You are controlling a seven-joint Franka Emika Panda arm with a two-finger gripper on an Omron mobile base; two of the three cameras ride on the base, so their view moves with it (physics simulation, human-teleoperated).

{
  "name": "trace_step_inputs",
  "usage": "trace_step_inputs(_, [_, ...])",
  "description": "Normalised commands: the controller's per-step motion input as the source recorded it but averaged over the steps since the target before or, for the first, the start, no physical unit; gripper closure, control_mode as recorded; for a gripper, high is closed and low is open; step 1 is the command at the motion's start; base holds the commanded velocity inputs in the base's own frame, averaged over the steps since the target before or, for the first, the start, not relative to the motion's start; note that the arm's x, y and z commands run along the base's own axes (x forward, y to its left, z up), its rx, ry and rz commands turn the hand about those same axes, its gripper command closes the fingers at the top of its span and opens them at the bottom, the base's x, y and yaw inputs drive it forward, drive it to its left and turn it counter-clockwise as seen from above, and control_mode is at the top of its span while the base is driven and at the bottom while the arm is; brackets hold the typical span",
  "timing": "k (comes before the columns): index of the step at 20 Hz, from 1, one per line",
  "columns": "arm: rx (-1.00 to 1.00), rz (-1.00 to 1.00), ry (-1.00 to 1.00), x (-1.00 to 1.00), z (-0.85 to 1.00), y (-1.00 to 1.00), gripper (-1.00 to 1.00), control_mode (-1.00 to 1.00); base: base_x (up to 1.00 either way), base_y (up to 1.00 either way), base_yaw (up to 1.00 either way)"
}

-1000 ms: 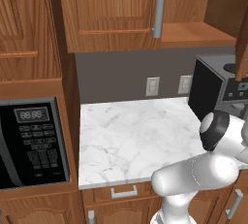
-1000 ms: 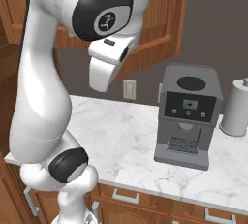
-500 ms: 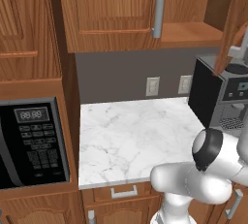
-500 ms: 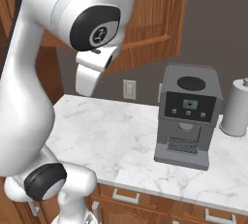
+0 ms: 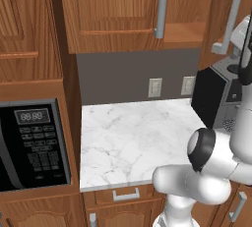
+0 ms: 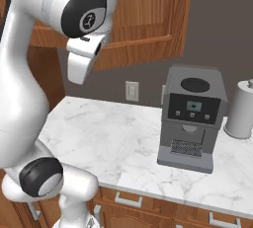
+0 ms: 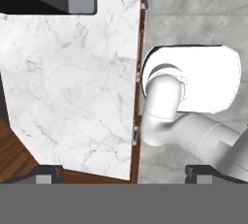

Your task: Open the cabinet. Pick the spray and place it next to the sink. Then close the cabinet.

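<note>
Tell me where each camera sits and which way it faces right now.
Left base view: behind the arm's left, facing the marble counter, microwave and cabinet; arm at lower right.
Right base view: behind the arm's right, facing the coffee machine and paper towel roll; arm at left.
Hand view: looks straight down on the counter edge; open pincer at bottom.
Shared: counter, coffee machine.

two grey bar handles (image 5: 161, 6) hang on the cabinet (image 5: 113, 10) doors in the left base view. one coffee machine (image 6: 191, 117), one paper towel roll (image 6: 240, 108), one microwave (image 5: 30, 150). two wall outlets (image 5: 155, 87) on the backsplash. perhaps three small drawer handles (image 5: 125, 194) under the counter, the outer ones cut off at the edges.
</note>
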Motion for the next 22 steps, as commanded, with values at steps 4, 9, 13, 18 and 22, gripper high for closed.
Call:
trace_step_inputs(4, [0.07, -0.11, 0.07, 0.48, 0.01, 0.58, -1.00, -1.00, 0.00, 0.00, 0.00])
trace_step_inputs(9, [0.10, -0.11, 0.04, 0.57, -0.05, 0.58, -1.00, -1.00, 0.00, 0.00, 0.00])
trace_step_inputs(13, [0.09, -0.09, -0.01, 0.55, -0.02, 0.59, -1.00, -1.00, 0.00, 0.00, 0.00])
trace_step_inputs(18, [0.05, -0.11, -0.08, 0.55, 0.00, 0.57, -1.00, -1.00, 0.00, 0.00, 0.00])
trace_step_inputs(22, [0.04, -0.12, -0.02, 0.62, 0.00, 0.51, -1.00, -1.00, 0.00, 0.00, 0.00])
